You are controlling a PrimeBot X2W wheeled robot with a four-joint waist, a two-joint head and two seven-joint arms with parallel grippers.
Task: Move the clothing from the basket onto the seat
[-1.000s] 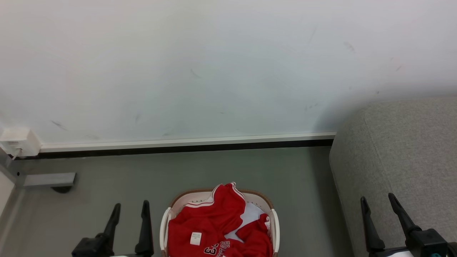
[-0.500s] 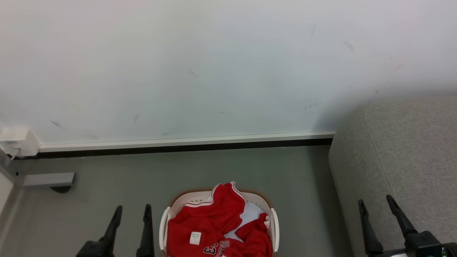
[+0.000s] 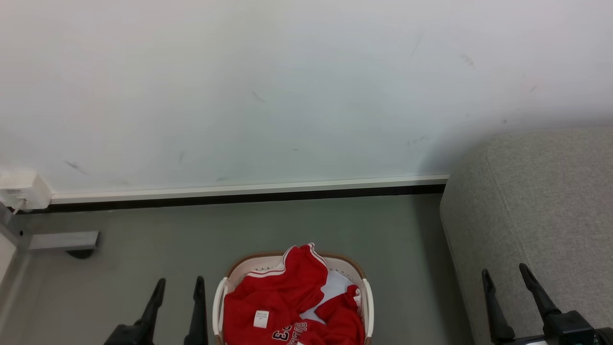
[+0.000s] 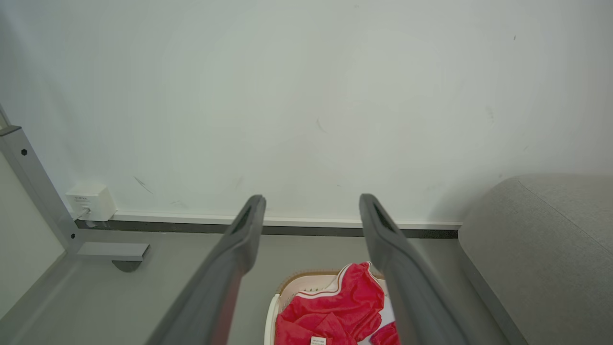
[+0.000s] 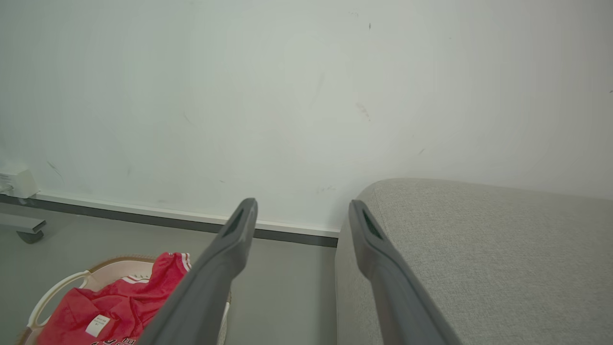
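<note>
The red clothing [image 3: 282,297] with white striped trim and a small white label lies crumpled in the cream basket [image 3: 368,302], which stands on the grey floor at the bottom centre of the head view. Clothing [image 4: 330,306] and basket [image 4: 272,316] also show low in the left wrist view, and again, clothing [image 5: 124,302] in basket [image 5: 57,287], in the right wrist view. The grey seat [image 3: 541,206] rises at the right. My left gripper [image 3: 178,285] hangs open just left of the basket. My right gripper [image 3: 506,274] stands open in front of the seat. Both are empty.
A white wall with a pale skirting board [image 3: 249,189] closes off the back. A white box [image 3: 21,191] sits on the wall at the far left, beside a grey metal frame foot [image 3: 62,239]. Bare grey floor [image 3: 407,249] lies between basket and seat.
Both grippers sit a little lower in the head view than a second ago. The clothing and basket lie as before.
</note>
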